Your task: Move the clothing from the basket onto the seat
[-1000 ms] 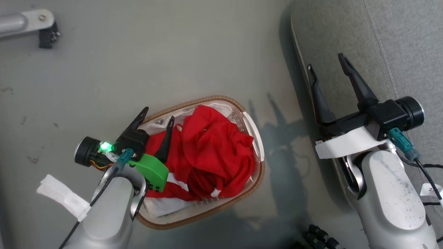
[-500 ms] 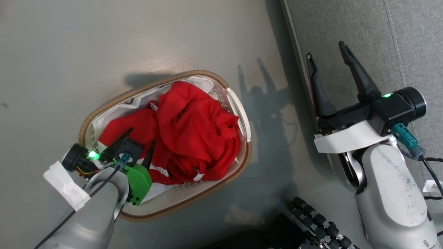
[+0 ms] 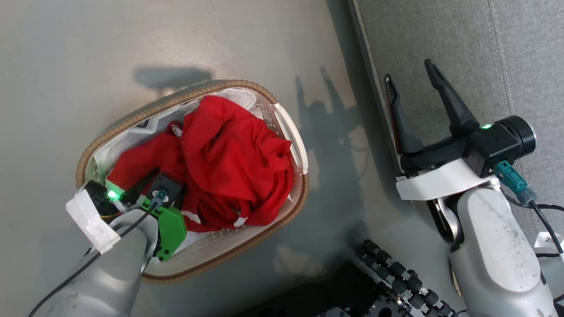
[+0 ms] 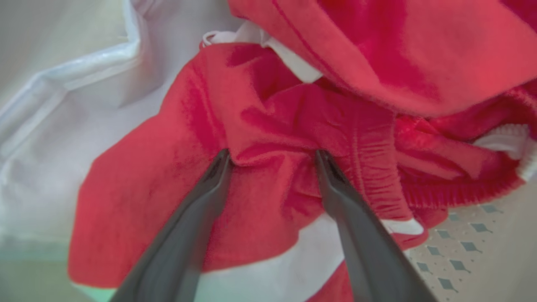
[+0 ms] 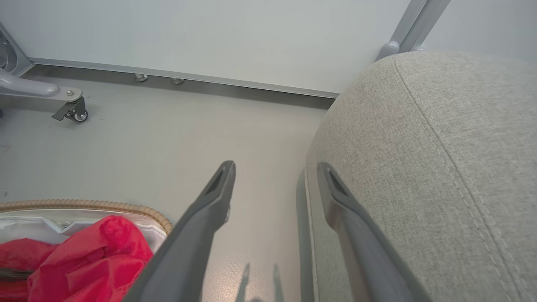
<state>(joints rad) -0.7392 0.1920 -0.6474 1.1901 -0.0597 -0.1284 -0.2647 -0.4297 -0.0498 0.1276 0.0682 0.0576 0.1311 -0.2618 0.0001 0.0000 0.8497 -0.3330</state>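
Red soft-fabric clothing (image 4: pixel 268 126) bunches between the wide-apart jaws of the left gripper (image 4: pixel 272 155), tips pressing a fold, nothing clamped yet. The heap lies in the oval white perforated basket (image 3: pixel 246 83); the large grey woven seat (image 3: pixel 440 35) stands to its right, by the right gripper (image 3: pixel 409 72), jaws spread and empty.

I count one laundry basket (image 3: pixel 246 86) on the floor (image 3: pixel 132 44) with one white liner (image 4: pixel 63 138) in it, and two garments I can tell apart in the heap: one plain red garment (image 3: pixel 238 141) on top and one red garment with white bands (image 3: pixel 141 160) under it. There is one grey upholstered seat (image 3: pixel 440 39), and two end effectors, the left end effector (image 4: pixel 272 157) and the right end effector (image 3: pixel 409 71), each with two dark fingers (image 3: pixel 447 99). By the far wall I see one caster wheel (image 5: pixel 75 113) on one grey metal leg (image 5: pixel 25 88).
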